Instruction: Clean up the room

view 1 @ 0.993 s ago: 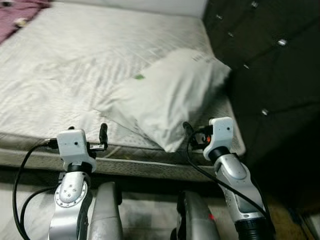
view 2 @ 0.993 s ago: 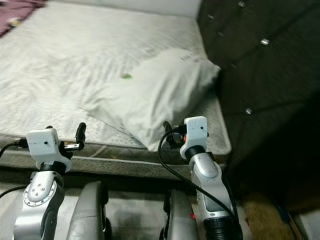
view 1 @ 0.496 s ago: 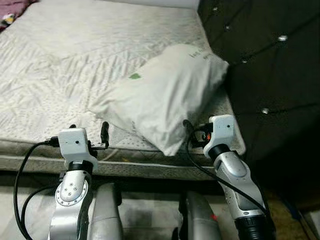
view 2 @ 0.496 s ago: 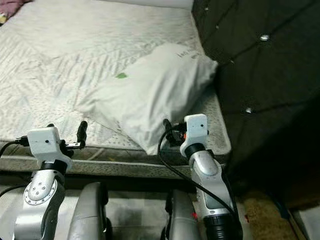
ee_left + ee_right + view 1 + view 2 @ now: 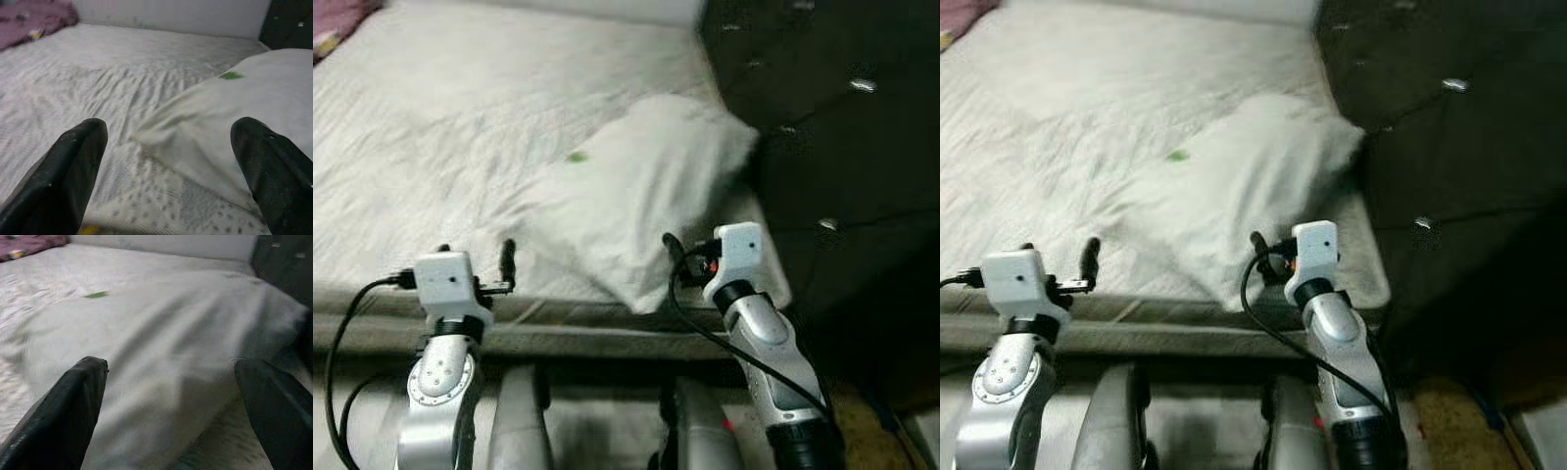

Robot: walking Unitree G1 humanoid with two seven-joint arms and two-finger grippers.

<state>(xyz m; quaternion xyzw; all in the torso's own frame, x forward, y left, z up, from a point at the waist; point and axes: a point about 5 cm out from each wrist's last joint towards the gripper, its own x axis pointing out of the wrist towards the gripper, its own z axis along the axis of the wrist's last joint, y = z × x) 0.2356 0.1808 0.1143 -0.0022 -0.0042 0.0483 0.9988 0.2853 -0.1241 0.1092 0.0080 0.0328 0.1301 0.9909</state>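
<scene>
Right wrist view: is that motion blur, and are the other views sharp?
Right wrist view: the pillow is smeared, its edge soft; the right claw fingers stay fairly crisp. Left wrist view: sharper, mattress texture and the left claw readable. Both eye views: mildly blurred overall; the dark headboard is underexposed, only stud glints showing.

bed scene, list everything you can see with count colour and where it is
mattress: one, white with a quilted pattern, across the middle of the head views
pillow: one, white with a small green mark, lying on the mattress by the headboard
headboard: one, dark and tufted with shiny buttons, on the robot's right
blanket: one, purple-pink, at the far left corner of the mattress
left gripper: one, black fingers, open, at the near mattress edge facing the pillow's corner
right gripper: one, black fingers, open, close to the pillow
</scene>
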